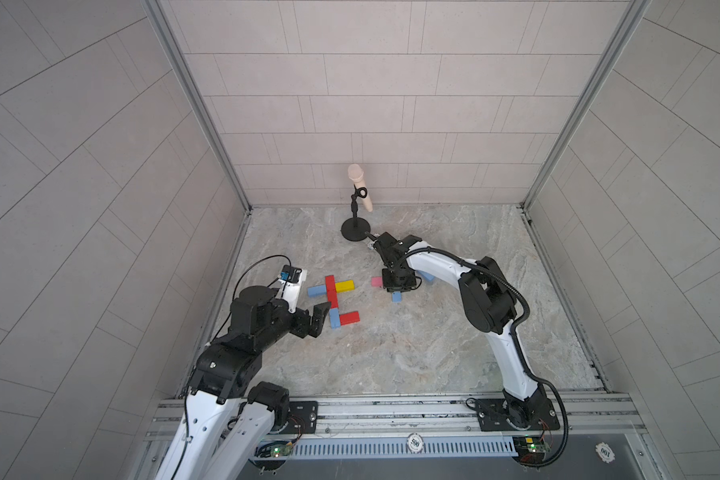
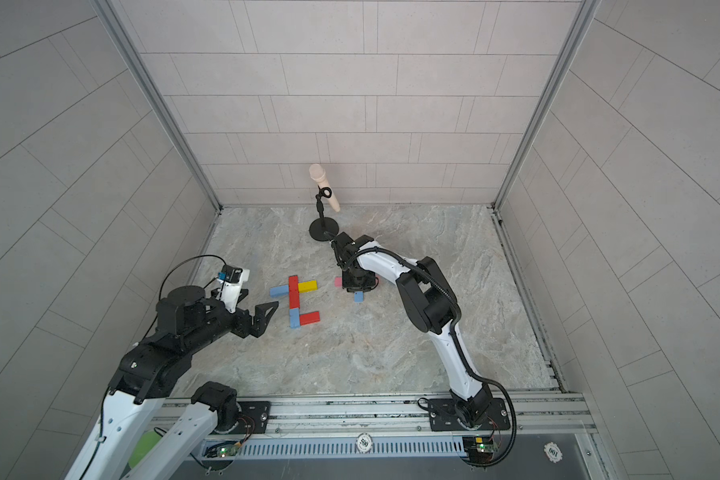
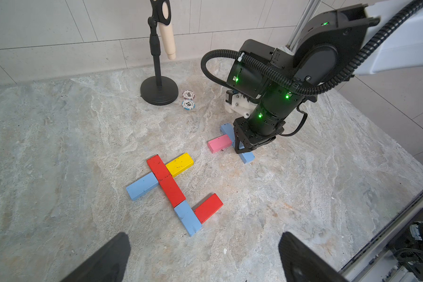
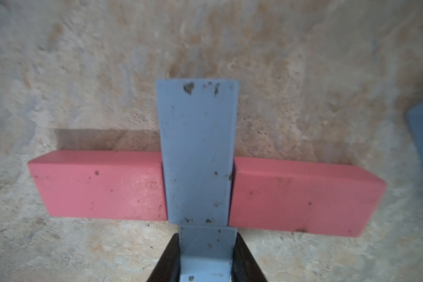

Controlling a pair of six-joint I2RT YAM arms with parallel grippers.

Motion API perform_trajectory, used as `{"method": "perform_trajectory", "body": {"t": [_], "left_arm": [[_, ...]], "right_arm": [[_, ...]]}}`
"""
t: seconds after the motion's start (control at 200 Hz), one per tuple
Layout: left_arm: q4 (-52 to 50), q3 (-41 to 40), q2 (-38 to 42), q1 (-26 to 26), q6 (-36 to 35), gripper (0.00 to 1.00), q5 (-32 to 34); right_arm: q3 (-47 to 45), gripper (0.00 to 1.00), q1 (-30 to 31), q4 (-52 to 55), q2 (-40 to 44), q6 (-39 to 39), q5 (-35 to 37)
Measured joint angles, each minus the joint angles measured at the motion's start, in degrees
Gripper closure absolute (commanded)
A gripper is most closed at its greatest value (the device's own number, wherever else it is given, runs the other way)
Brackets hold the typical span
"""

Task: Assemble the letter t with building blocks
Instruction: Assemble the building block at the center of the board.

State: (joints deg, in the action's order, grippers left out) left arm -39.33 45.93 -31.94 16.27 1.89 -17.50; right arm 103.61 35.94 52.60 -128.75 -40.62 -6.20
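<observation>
Flat building blocks form a figure left of centre: a long red stem (image 1: 330, 291) (image 3: 166, 180), a light blue block (image 3: 142, 186) and a yellow block (image 3: 180, 164) as its cross arms, then a blue block (image 3: 187, 217) and a red one (image 3: 208, 207) at its foot. My left gripper (image 1: 319, 320) (image 3: 205, 256) hovers open just left of it, holding nothing. My right gripper (image 1: 396, 291) (image 4: 205, 244) points down, shut on a light blue block (image 4: 205, 254). Blue runs on ahead between two pink blocks (image 4: 100, 185) (image 4: 300, 197); whether it is one block or two I cannot tell.
A microphone stand (image 1: 356, 228) (image 3: 159, 90) rises at the back, with two poker chips (image 3: 188, 94) beside its base. Another blue block (image 1: 427, 276) lies under the right arm. Two chips (image 1: 415, 441) rest on the front rail. Tiled walls close three sides.
</observation>
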Motion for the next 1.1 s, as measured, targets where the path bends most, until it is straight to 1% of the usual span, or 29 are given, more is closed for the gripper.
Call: {"method": "perform_trajectory", "body": {"t": [0.27, 0.396, 1.097], "left_arm": [[0.0, -0.1, 0.0, 0.0, 0.0, 0.0, 0.0], [0.0, -0.1, -0.1, 0.0, 0.0, 0.0, 0.0], [0.0, -0.3, -0.2, 0.0, 0.0, 0.0, 0.0]], "right_arm": [[0.0, 0.6, 0.0, -0.2, -0.2, -0.2, 0.0], [0.0, 0.58, 0.0, -0.3, -0.2, -0.3, 0.0], [0.2, 0.59, 0.0, -0.3, -0.2, -0.3, 0.0]]}}
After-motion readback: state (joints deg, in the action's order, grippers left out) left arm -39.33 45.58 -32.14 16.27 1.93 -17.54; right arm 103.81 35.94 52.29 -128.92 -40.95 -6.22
